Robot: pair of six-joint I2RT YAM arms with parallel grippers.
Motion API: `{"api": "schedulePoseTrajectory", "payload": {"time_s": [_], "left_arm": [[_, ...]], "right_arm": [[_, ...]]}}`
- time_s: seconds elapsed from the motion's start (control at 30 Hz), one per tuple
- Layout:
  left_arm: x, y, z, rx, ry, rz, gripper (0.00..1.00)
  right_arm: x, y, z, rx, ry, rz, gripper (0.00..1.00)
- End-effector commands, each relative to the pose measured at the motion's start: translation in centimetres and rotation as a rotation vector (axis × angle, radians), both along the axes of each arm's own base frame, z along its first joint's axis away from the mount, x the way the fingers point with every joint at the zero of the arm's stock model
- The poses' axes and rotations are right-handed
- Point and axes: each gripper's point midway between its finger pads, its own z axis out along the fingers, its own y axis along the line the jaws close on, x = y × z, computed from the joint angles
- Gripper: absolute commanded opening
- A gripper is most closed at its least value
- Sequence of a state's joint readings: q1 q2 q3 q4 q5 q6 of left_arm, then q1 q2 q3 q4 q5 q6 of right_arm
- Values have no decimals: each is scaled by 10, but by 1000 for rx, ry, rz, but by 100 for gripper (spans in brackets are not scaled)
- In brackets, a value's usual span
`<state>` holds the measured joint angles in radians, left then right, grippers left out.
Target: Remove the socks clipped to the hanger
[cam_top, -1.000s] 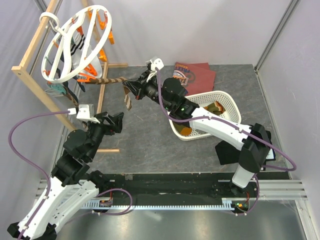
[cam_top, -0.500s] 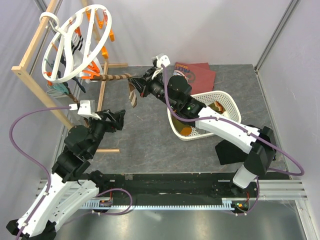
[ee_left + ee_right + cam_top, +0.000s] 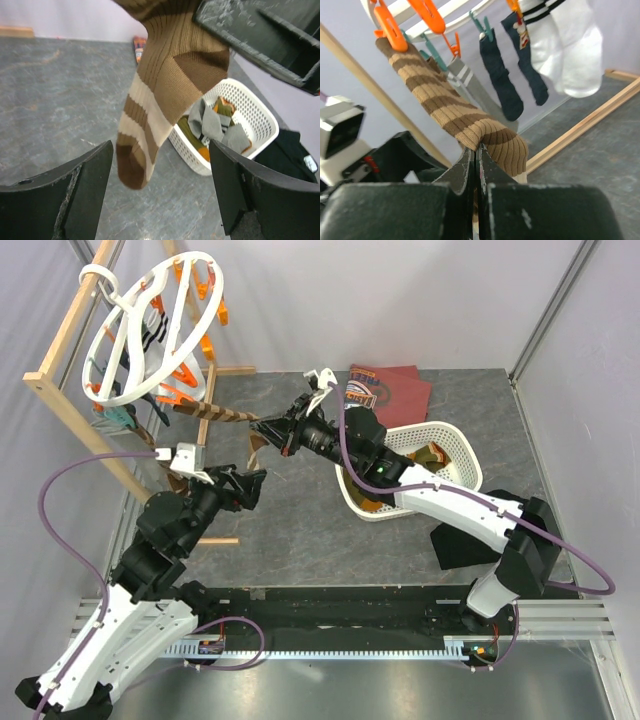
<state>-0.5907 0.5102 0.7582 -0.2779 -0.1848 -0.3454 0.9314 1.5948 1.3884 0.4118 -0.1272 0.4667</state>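
The white ring hanger (image 3: pixel 150 330) hangs on the wooden rack at the far left. A brown and tan striped sock (image 3: pixel 215 413) stretches from an orange clip (image 3: pixel 390 27) on the ring to my right gripper (image 3: pixel 264 430), which is shut on its middle (image 3: pixel 479 150). The sock's toe end (image 3: pixel 165 85) dangles below the grip. My left gripper (image 3: pixel 250 485) is open just below and left of that toe, with nothing between its fingers (image 3: pixel 160 195). More socks stay clipped to the hanger: a grey one (image 3: pixel 470 85), dark ones (image 3: pixel 500 80) and a white one (image 3: pixel 575 50).
A white mesh basket (image 3: pixel 440 435) with several socks in it stands under the right arm. A folded maroon shirt (image 3: pixel 395 385) lies behind it and a black cloth (image 3: pixel 460 540) in front. The wooden rack frame (image 3: pixel 80 430) runs along the left side.
My right gripper has pulled the striped sock slightly toward the near side, still clipped. The left gripper has shifted right, toward the dangling toe.
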Motion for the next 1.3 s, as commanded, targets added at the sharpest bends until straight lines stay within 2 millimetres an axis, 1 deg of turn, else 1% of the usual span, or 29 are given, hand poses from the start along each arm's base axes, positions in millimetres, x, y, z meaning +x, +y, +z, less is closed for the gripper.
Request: {"api": "schedulePoseTrajectory", "payload": {"time_s": [0.0, 0.1, 0.17, 0.23, 0.27, 0.3, 0.33, 0.37, 0.4, 0.43, 0.47, 0.5, 0.53, 0.57, 0.6, 0.63, 0.67, 0.7, 0.73, 0.77, 0.83, 0.87, 0.9, 0.93, 1.03, 1.13, 1.2, 1.23, 1.27], "left_arm": [[6, -14, -5, -12, -14, -45, 84], [15, -15, -9, 6, -17, -29, 84], [18, -17, -10, 20, -15, -32, 81], [20, -21, -11, 43, -18, -48, 62], [19, -24, -10, 51, -28, -65, 47], [17, -28, -10, 58, -32, -93, 13], [17, -29, -9, 54, -32, -97, 2], [16, -29, -10, 48, -27, -99, 2], [15, -30, -9, 44, -29, -111, 2], [13, -31, -10, 38, -29, -117, 2], [12, -31, -10, 35, -30, -123, 2], [10, -32, -8, 32, -36, -133, 2], [9, -33, -8, 36, -38, -141, 2], [8, -34, -8, 37, -44, -149, 2], [6, -35, -7, 40, -49, -161, 2], [6, -36, -7, 43, -55, -169, 2], [6, -37, -8, 48, -52, -171, 2], [6, -38, -9, 51, -52, -178, 2], [6, -38, -9, 59, -55, -179, 2], [8, -39, -12, 65, -46, -180, 2], [7, -39, -15, 66, -41, -184, 2], [7, -39, -15, 65, -43, -182, 2], [8, -40, -16, 65, -39, -182, 2], [9, -41, -17, 68, -34, -184, 2], [11, -48, -22, 81, -18, -212, 2], [13, -55, -28, 94, 5, -246, 2], [12, -58, -31, 95, 15, -260, 2], [13, -59, -32, 95, 20, -264, 2], [13, -61, -33, 98, 23, -271, 2]], "right_arm": [[-32, -7, 35, 133, -8, 102, 0], [-38, -7, 36, 146, 9, 122, 0], [-40, -7, 34, 147, 20, 133, 0], [-42, -7, 33, 144, 25, 139, 0], [-42, -6, 31, 137, 25, 139, 0], [-41, -6, 27, 118, 29, 133, 0], [-39, -6, 24, 101, 34, 124, 1], [-37, -6, 29, 82, 5, 109, 7], [-31, -7, 18, 28, 33, 75, 10], [-28, -8, 16, -1, 35, 54, 15], [-26, -10, 28, -8, 29, 33, 27], [-22, -12, 29, -36, 28, 9, 31], [-17, -17, 19, -95, 60, -38, 35], [-17, -19, 36, -95, 44, -59, 41], [-16, -22, 25, -178, 42, -89, 45], [-6, -29, 28, -198, 37, -165, 47], [-6, -29, 42, -197, 10, -186, 54], [-5, -31, 41, -227, 3, -200, 57], [-3, -32, 47, -243, -30, -214, 59], [1, -29, 58, -236, -48, -232, 61], [3, -24, 66, -262, -96, -244, 62], [3, -16, 82, -244, -122, -249, 62], [3, -12, 86, -251, -141, -254, 62], [5, -3, 98, -235, -168, -257, 62], [-1, 22, 112, -219, -230, -224, 62], [-13, 47, 121, -186, -284, -161, 62], [-19, 56, 128, -159, -325, -153, 62], [-19, 63, 124, -162, -338, -149, 62], [-25, 69, 124, -156, -354, -140, 62]]}}
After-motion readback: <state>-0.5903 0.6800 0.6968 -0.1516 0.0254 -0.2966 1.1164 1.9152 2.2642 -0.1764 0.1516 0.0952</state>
